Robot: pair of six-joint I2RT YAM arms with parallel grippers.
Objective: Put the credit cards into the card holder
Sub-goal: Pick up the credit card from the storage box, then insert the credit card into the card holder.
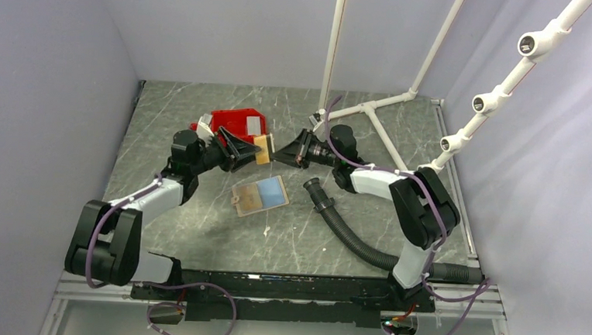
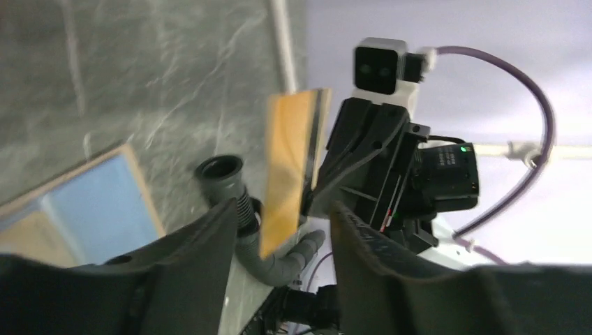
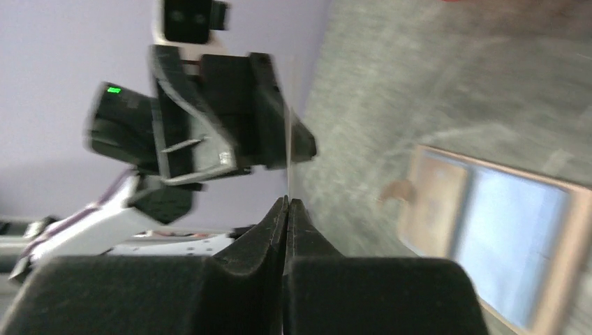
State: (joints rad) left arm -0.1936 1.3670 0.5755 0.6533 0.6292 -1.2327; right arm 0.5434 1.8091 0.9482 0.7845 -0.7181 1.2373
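A gold-brown credit card (image 1: 262, 149) hangs on edge in the air between both grippers. My right gripper (image 1: 276, 155) is shut on its far edge; in the right wrist view the card shows only as a thin line (image 3: 287, 139) rising from the closed fingertips (image 3: 287, 201). My left gripper (image 2: 283, 209) is open, its fingers on either side of the card (image 2: 290, 167) with gaps on both sides. The tan card holder (image 1: 254, 197) lies flat on the table below, with a pale blue card (image 1: 273, 191) on it. A whitish-grey card (image 1: 255, 124) lies in the red bin.
The red bin (image 1: 233, 122) sits just behind the left gripper. A grey corrugated hose (image 1: 336, 217) curves across the table right of the card holder. A white pipe frame (image 1: 374, 110) stands at the back right.
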